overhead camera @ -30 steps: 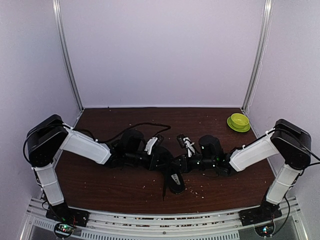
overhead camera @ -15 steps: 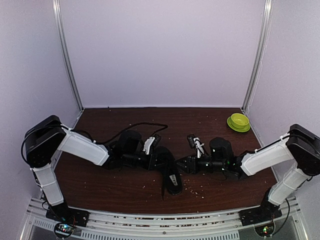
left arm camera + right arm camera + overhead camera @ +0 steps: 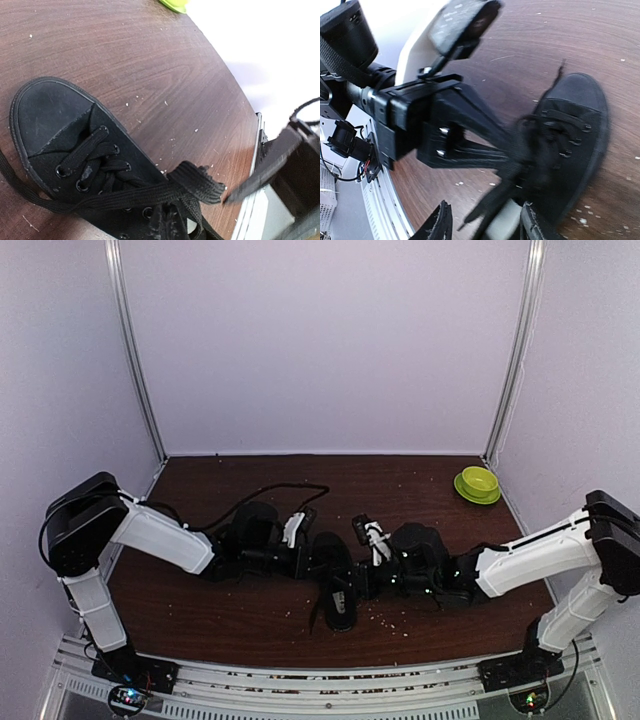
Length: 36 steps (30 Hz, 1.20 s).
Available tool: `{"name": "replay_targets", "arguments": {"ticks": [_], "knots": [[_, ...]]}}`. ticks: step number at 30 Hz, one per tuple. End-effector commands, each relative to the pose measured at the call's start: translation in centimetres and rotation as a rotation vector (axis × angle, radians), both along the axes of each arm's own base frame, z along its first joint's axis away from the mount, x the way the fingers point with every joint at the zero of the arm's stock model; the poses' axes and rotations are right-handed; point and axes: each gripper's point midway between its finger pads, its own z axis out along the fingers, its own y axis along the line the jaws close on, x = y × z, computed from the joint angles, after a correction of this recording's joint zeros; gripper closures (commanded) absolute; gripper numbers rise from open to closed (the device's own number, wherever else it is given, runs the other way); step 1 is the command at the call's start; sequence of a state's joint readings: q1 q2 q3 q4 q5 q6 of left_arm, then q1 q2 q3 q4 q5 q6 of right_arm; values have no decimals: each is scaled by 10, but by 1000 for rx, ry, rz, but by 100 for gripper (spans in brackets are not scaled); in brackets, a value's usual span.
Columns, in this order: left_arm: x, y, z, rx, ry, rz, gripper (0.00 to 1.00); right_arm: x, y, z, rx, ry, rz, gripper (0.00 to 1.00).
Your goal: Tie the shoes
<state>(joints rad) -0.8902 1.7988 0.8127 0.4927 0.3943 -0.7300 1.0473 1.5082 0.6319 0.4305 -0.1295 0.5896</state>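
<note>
The black shoe (image 3: 336, 588) lies near the table's front, toe (image 3: 50, 110) toward the back in the left wrist view. Its thin black laces (image 3: 150, 192) are pulled sideways across the tongue and fold into a short loop (image 3: 202, 185). My left gripper (image 3: 311, 558) sits just left of the shoe, shut on that lace; its closed fingers (image 3: 470, 127) run to the lace. My right gripper (image 3: 354, 583) is at the shoe's right side, open. Its fingertips (image 3: 439, 225) straddle a loose lace end (image 3: 492, 205) and the pale insole (image 3: 507, 227) without touching them.
A green bowl (image 3: 478, 484) stands at the back right; its edge (image 3: 174, 4) also shows in the left wrist view. Pale crumbs (image 3: 385, 618) dot the brown table (image 3: 200, 610). A black cable (image 3: 285, 490) arcs behind the left arm. The metal rail (image 3: 320, 680) runs along the near edge.
The right gripper opened, let go, moved slightly right, then came back to the shoe. The left arm drew slightly left and the shoe shifted left with it.
</note>
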Motion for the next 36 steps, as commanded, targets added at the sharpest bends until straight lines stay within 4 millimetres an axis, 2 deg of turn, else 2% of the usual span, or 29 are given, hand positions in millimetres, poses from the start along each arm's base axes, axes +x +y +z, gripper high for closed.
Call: {"name": "replay_targets", "arguments": {"ticks": [1, 8, 20, 23, 28, 36], "knots": [[3, -2, 22, -73, -40, 9, 100, 6, 10, -11, -29, 32, -75, 55], [0, 1, 22, -85, -37, 6, 100, 21, 14, -13, -10, 72, -176, 59], [-2, 3, 21, -96, -33, 8, 100, 29, 24, -18, -44, 89, -195, 61], [-2, 3, 22, -99, -35, 8, 100, 31, 25, -21, -51, 95, -201, 71], [-2, 2, 24, -104, -39, 9, 100, 33, 19, -27, -71, 97, -232, 99], [5, 4, 31, -108, -61, 43, 100, 28, 0, -35, -95, 99, -251, 100]]}}
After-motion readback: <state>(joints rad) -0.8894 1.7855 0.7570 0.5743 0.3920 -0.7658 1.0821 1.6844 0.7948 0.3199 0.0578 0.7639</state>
